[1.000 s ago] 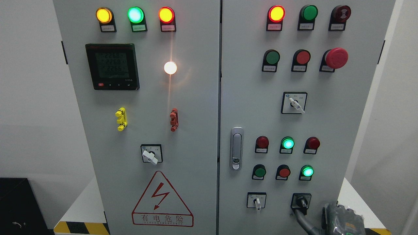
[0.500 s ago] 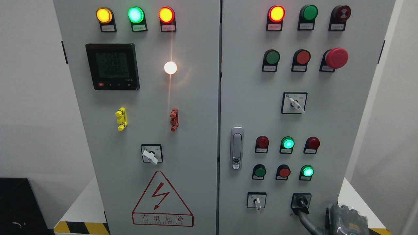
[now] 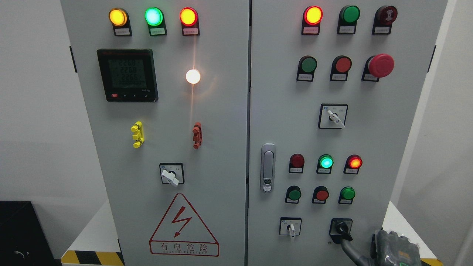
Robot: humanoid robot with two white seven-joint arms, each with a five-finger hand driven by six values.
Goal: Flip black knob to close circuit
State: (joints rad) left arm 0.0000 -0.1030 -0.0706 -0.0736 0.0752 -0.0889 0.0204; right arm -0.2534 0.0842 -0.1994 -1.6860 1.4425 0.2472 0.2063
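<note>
The black knob [image 3: 340, 228] sits in a black square plate at the lower right of the grey cabinet's right door [image 3: 281, 122]. My right hand [image 3: 392, 248] shows at the bottom right corner, mostly cut off by the frame edge. One grey finger [image 3: 348, 246] stretches up and left from it, and its tip touches the knob's lower part. Nothing is grasped. Above the knob, the red lamp [image 3: 354, 162] glows and the green lamp [image 3: 347, 193] is dark. The left arm is out of view.
A white selector switch [image 3: 291, 227] sits left of the knob, and the door handle [image 3: 268, 168] is further up. A red mushroom button [image 3: 380, 65] juts out at the upper right. The cabinet stands on a white base with a yellow-black striped edge [image 3: 92, 258].
The red lamp above the knob has lit and the green lamp below it has gone dark. My right hand has slid slightly to the right, its finger still at the knob.
</note>
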